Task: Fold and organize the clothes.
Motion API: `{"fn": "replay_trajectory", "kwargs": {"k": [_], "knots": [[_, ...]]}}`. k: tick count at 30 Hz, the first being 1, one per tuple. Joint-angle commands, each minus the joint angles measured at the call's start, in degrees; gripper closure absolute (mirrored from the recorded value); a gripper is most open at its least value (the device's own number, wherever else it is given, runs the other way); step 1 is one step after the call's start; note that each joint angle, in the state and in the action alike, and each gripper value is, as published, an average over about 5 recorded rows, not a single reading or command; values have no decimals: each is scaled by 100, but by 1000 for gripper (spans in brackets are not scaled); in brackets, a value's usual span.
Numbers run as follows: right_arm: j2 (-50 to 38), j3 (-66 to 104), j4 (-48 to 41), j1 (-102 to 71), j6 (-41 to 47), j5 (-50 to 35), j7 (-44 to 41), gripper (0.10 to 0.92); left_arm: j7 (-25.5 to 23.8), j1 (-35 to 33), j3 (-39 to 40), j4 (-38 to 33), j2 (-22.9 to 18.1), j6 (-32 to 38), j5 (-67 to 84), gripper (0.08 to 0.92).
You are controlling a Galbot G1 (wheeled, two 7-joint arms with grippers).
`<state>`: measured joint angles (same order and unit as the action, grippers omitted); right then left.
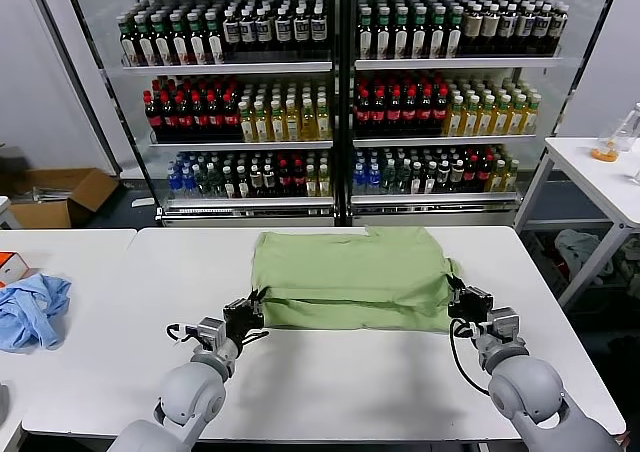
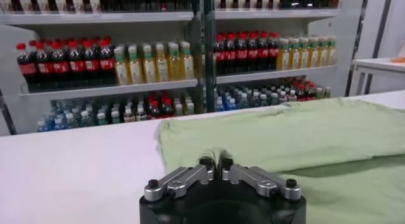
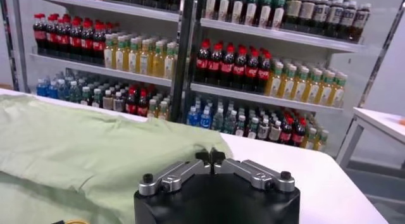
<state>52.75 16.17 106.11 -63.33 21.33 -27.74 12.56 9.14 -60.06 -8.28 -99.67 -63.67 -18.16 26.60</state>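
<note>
Black grippers (image 1: pixel 247 309) (image 1: pixel 465 301), soft folded rectangular shirt (image 1: pixel 350 272)

No text, brand or number can be read anywhere: the labels on the bottles (image 1: pixel 240 112) in the glass-door cooler (image 1: pixel 340 92) are too small to make out.
</note>
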Motion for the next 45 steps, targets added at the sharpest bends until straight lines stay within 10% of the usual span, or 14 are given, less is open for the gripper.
{"fn": "replay_trajectory", "kwargs": {"k": [1,25,45], "knots": [[4,-158,-188,205,158,93,0,846,-7,61,22,97,-13,-15,1,766],[189,941,401,-1218,500,-441,249,211,174,-460,-268,-58,-245,-129,-54,179],[308,553,139,-900,1069,-1239,500,674,-25,-377,-189,81,-110,-492,289,666]]}}
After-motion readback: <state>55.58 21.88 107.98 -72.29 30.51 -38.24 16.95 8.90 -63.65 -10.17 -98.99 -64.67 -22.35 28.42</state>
